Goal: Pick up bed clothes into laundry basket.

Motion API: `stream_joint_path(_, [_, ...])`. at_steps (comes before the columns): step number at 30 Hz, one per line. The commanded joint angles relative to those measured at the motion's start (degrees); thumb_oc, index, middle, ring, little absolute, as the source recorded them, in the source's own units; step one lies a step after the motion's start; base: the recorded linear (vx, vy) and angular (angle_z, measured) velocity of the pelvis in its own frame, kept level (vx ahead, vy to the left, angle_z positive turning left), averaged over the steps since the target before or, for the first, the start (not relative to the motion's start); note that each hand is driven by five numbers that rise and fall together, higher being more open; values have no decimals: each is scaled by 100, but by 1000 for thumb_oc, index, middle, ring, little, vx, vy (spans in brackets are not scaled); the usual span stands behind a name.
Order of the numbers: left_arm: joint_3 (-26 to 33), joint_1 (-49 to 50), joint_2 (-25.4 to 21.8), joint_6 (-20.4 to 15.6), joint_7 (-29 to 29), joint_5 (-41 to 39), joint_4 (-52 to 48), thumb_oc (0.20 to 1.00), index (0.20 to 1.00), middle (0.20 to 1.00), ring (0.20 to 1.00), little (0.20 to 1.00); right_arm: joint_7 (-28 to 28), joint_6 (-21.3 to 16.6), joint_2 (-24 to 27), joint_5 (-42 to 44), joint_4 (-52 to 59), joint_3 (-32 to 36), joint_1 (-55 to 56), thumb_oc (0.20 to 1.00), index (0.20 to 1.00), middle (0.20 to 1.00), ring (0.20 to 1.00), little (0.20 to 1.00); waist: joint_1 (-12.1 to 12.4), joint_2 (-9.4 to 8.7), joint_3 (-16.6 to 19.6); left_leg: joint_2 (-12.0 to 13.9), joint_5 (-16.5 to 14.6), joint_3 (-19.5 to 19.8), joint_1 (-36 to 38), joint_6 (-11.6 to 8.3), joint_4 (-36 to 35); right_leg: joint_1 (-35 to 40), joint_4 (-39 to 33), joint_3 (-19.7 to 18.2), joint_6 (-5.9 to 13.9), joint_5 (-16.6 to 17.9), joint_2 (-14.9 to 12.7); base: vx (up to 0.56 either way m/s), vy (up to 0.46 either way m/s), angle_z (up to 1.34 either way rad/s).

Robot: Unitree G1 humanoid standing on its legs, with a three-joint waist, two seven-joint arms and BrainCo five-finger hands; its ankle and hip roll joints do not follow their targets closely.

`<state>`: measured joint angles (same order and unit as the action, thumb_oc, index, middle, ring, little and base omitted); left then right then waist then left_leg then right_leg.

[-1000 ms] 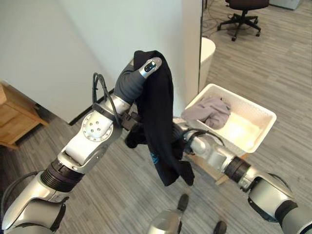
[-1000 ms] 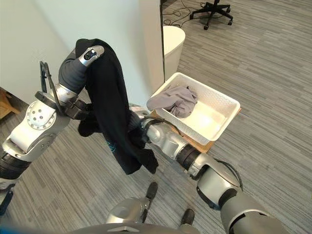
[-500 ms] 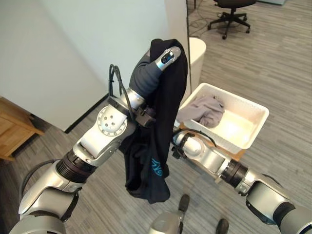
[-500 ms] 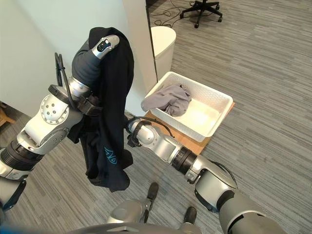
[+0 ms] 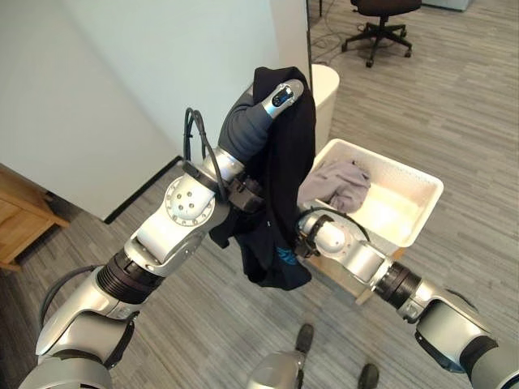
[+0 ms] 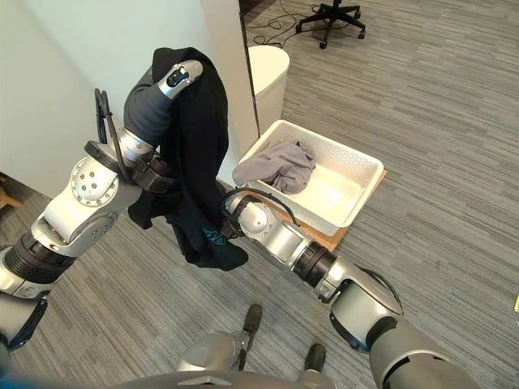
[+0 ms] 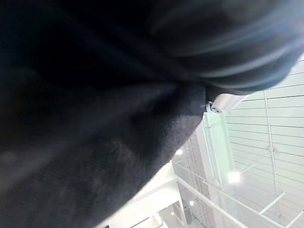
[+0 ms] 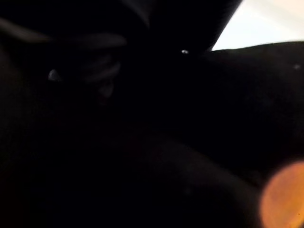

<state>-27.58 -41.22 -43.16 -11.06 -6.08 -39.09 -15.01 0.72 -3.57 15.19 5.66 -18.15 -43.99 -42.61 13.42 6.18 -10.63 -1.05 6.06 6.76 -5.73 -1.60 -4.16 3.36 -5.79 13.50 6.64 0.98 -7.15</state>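
A black garment with a small blue print hangs over my raised left hand, well above the floor and just left of the basket. The cloth covers most of that hand, and in the left wrist view the black garment lies right across the lens. My right wrist reaches into the garment's bunched lower end, where the right hand is buried. The right wrist view is dark with black cloth. The white laundry basket stands to the right with a grey garment heaped in its near-left corner.
The basket rests on a low wooden stool on the grey plank floor. A white partition wall rises behind my left arm, with a white round bin beside it. An office chair stands far back, wooden furniture at the left.
The garment's hanging lower end has been gathered up and now sits higher. My right arm has risen into it. The left hand stays raised.
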Motion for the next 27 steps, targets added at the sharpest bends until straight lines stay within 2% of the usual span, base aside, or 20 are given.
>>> stream_joint_path(1, [301, -300, 77, -149, 21, 263, 228, 200, 200, 200, 200, 200, -119, -245, -142, 337, 649, 736, 16, 200, 200, 200, 200, 200, 21, -321, 144, 30, -218, 58, 120, -71, -84, 365, 235, 154, 321, -358, -344, 0, 0, 0])
stream_joint_path(8, [525, 56, 54, -91, 71, 224, 198, 200, 200, 200, 200, 200, -322, -236, -63, 435, 561, 1156, 249, 200, 200, 200, 200, 200, -5, -367, 185, 38, -245, 51, 164, -66, -84, 400, 245, 156, 311, -371, -349, 0, 0, 0])
stream_joint_path(17, [740, 311, 178, 1, 96, 371, 133, 200, 200, 200, 200, 200, -252, -269, 118, 836, 1086, 1698, 904, 200, 200, 200, 200, 200, -147, -399, 203, 64, -265, -9, 199, -63, -84, 398, 248, 138, 291, -374, -344, -1, 0, 0])
stream_joint_path(18, [779, 355, 148, 32, 128, 432, 104, 250, 250, 250, 250, 250, -298, -272, 158, 831, 1170, 1838, 993, 200, 200, 200, 200, 200, -174, -407, 202, 67, -267, -18, 206, -60, -84, 406, 241, 140, 294, -370, -344, -4, 0, -5])
stream_joint_path(19, [779, 356, 148, 32, 128, 432, 104, 250, 250, 250, 250, 250, -298, -271, 158, 831, 1171, 1838, 994, 200, 200, 200, 200, 200, -174, -407, 203, 67, -267, -18, 206, -60, -84, 406, 241, 140, 294, -370, -344, -6, 3, -6])
stream_joint_path(20, [790, 383, 124, 40, 136, 454, 104, 705, 705, 705, 705, 705, -332, -276, 189, 807, 1185, 1889, 1000, 200, 200, 200, 200, 200, -181, -409, 209, 70, -272, -23, 212, -60, -84, 408, 242, 137, 295, -368, -347, -4, 5, -4])
stream_joint_path(21, [825, 449, 23, 63, 174, 510, 94, 1000, 1000, 1000, 1000, 1000, -376, -284, 259, 733, 1222, 1982, 1014, 200, 200, 200, 200, 200, -186, -413, 218, 64, -277, -20, 219, -56, -84, 410, 242, 124, 293, -365, -341, -2, 3, -7])
stream_joint_path(27, [1230, 1037, -709, 86, 413, 464, -9, 1000, 1000, 1000, 1000, 1000, -516, -268, 540, -105, 1415, 2190, 973, 200, 200, 200, 200, 200, -115, -436, 279, 41, -299, 0, 240, -52, -84, 431, 248, 148, 311, -343, -355, 1, -1, -2])
